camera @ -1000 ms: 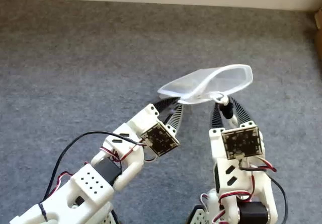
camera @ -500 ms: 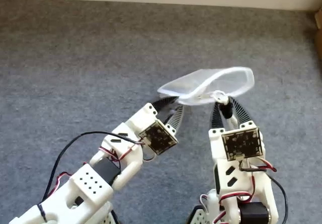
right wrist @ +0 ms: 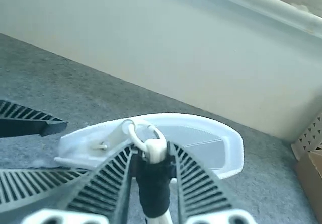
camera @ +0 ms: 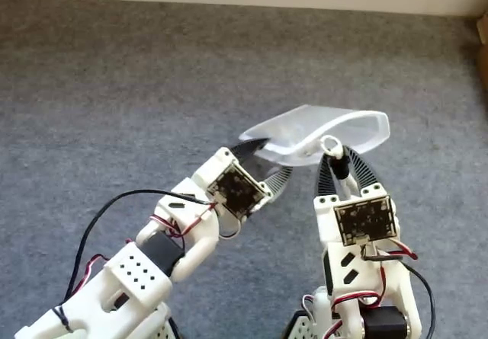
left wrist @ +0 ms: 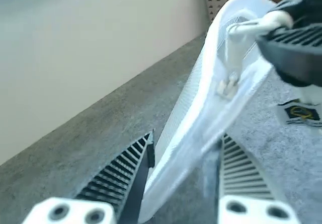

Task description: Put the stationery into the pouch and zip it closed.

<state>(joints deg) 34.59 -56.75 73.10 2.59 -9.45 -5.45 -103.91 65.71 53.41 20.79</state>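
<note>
Over the grey table (camera: 114, 87), right of centre, the pouch (camera: 335, 126) is sitting between the two grippers and seems to be lifted a little. The left gripper (camera: 265, 161) is standing with its fingers apart around the left end of the pouch, not clamping it. The right gripper (camera: 336, 155) is pinching the zip pull (camera: 331, 144) at the near edge, about midway along the pouch. I cannot tell whether stationery is lying inside. As I judge it, the filling is finished and the zipping is going on, with part of the zip waiting to be closed.
</note>
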